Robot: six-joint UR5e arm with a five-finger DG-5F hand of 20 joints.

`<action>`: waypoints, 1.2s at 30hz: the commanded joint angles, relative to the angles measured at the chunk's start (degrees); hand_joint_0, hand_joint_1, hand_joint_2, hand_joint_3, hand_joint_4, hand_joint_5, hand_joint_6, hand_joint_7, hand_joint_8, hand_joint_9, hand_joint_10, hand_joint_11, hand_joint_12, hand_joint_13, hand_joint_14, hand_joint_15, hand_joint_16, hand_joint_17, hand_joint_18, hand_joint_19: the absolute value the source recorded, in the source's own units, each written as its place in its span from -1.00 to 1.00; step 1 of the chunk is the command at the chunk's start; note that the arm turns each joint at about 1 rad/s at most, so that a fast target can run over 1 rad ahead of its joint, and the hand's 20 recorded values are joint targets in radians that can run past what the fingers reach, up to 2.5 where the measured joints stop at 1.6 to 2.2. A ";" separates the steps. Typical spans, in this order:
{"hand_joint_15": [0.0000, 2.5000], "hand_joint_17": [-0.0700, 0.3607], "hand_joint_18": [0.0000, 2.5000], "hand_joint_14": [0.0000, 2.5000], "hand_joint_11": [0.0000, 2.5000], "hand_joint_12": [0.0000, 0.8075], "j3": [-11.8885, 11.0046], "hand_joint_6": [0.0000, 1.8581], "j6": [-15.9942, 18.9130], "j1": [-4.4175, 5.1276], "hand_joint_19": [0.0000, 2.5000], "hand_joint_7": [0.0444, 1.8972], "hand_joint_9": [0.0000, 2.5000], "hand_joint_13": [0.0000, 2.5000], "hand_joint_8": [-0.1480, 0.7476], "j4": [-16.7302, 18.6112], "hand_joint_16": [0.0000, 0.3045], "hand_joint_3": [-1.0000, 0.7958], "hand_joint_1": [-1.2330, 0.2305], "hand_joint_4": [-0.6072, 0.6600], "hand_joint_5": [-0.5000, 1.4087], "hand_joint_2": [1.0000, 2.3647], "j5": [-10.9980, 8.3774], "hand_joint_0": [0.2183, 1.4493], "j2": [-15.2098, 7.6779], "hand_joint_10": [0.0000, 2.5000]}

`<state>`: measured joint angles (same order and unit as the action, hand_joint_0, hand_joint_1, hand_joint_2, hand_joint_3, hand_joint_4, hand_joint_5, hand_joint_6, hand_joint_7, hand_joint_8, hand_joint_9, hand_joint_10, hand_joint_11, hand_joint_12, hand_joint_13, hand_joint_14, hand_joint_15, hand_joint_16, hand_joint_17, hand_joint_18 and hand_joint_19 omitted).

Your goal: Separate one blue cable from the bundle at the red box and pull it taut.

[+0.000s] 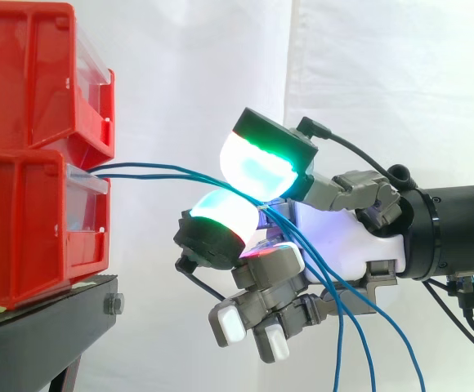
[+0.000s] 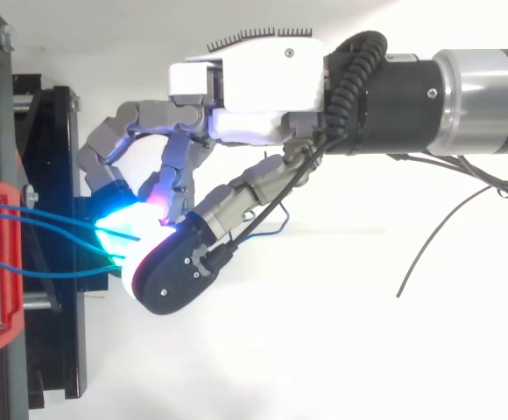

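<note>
The hand (image 1: 343,237) pinches the blue cables (image 1: 151,169) between two fingers (image 1: 257,167); more than one strand seems caught, so pulling may drag the whole bundle; tails hang toward 5 o'clock; at 9 o'clock, the red box (image 1: 24,237) could slide.

Three blue cables (image 2: 61,275), two red bins (image 1: 24,82)

The hand (image 1: 343,237) is white-palmed, grey-fingered, with glowing green-cyan pads (image 1: 257,167).
</note>
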<state>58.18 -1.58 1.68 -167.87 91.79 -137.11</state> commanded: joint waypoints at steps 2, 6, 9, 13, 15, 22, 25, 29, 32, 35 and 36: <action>-0.47 -0.21 -0.33 -0.98 0.02 -0.13 0.00 -0.02 0.00 -0.01 -0.41 0.37 -0.05 -0.30 -0.13 0.09 -0.71 -0.44 -0.78 -0.45 -0.61 -1.00 -0.03 -0.19 0.00 -0.98; -0.47 -0.21 -0.33 -0.98 0.00 -0.13 0.00 -0.02 0.00 -0.01 -0.41 0.38 -0.07 -0.30 -0.13 0.00 -0.71 -0.44 -0.80 -0.45 -0.61 -1.00 -0.03 -0.20 0.00 -0.98; -0.47 -0.21 -0.33 -0.98 -0.01 -0.13 0.00 -0.02 0.00 -0.01 -0.41 0.38 -0.08 -0.31 -0.13 0.09 -0.71 -0.44 -0.81 -0.45 -0.61 -1.00 -0.03 -0.23 0.00 -0.98; -0.48 -0.21 -0.34 -0.98 -0.01 -0.13 0.00 -0.03 0.00 -0.01 -0.42 0.40 -0.10 -0.33 -0.11 0.00 -0.71 -0.44 -0.82 -0.43 -0.61 -1.00 -0.03 -0.24 0.00 -0.98; -0.48 -0.21 -0.34 -0.98 -0.01 -0.13 0.00 -0.03 0.00 -0.01 -0.41 0.41 -0.10 -0.33 -0.12 0.00 -0.71 -0.44 -0.82 -0.40 -0.61 -1.00 0.06 -0.24 0.00 -0.98; -0.47 -0.19 -0.34 -0.98 -0.04 -0.10 0.00 -0.04 0.00 -0.01 -0.40 0.36 -0.11 -0.33 -0.09 0.00 -0.69 -0.44 -0.76 -0.31 -0.62 -1.00 -0.12 -0.39 0.00 -0.98; -0.46 -0.15 -0.33 -0.98 -0.03 -0.06 0.00 -0.05 0.00 -0.01 -0.39 0.30 -0.11 -0.32 -0.04 0.00 -0.67 -0.44 -0.71 -0.24 -0.63 -1.00 -0.03 -0.50 0.00 -0.98; -0.47 -0.13 -0.31 -0.98 -0.04 -0.04 -0.09 -0.06 0.00 -0.01 -0.40 0.22 -0.10 -0.32 -0.01 0.09 -0.66 -0.44 -0.63 -0.21 -0.64 -1.00 -0.03 -0.55 0.00 -0.98; -0.47 -0.13 -0.31 -0.98 -0.03 -0.03 -0.09 -0.07 0.09 -0.01 -0.39 0.19 -0.08 -0.31 -0.01 0.09 -0.66 -0.44 -0.49 -0.20 -0.63 -1.00 -0.12 -0.55 0.00 -0.98; -0.47 -0.13 -0.31 -0.98 -0.04 -0.03 -0.18 -0.08 0.09 -0.01 -0.38 0.17 -0.08 -0.31 -0.02 0.09 -0.66 -0.44 -0.41 -0.20 -0.63 -1.00 -0.12 -0.54 0.00 -0.98; -0.47 -0.13 -0.31 -0.98 -0.04 -0.02 -0.18 -0.09 0.09 -0.01 -0.38 0.17 -0.07 -0.31 -0.02 0.09 -0.66 -0.44 -0.36 -0.19 -0.63 -1.00 -0.20 -0.54 0.00 -0.98</action>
<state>58.04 -1.53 1.67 -167.75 91.65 -137.11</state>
